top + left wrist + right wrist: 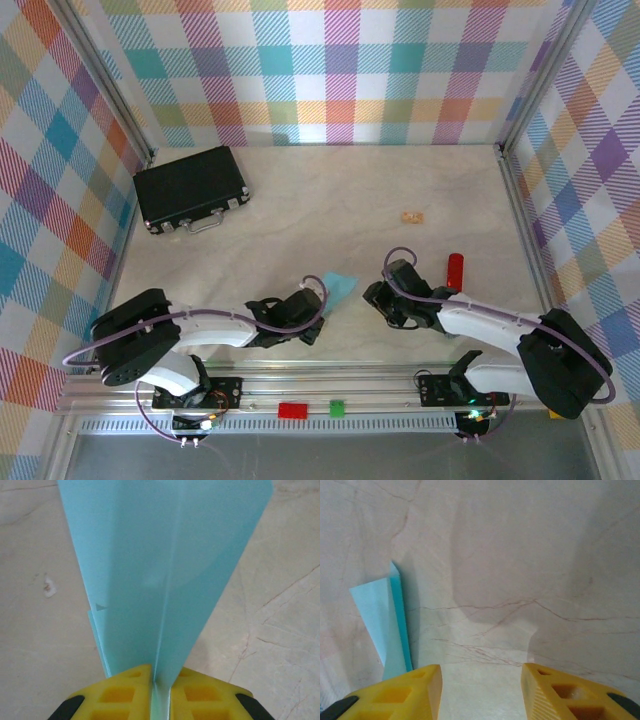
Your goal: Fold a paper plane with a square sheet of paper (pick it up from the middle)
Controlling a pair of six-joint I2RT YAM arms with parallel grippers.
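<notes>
Here, L gripper [161, 680] pinches plane [170, 570] at its centre crease; R gripper [481, 672] half-open, apparently empty, over surface [520, 555].

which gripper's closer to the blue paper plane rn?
Left. The left gripper is pinched on the paper plane at its narrow end. The right gripper stands apart on the plane's right side, jaws open and holding nothing.
</notes>
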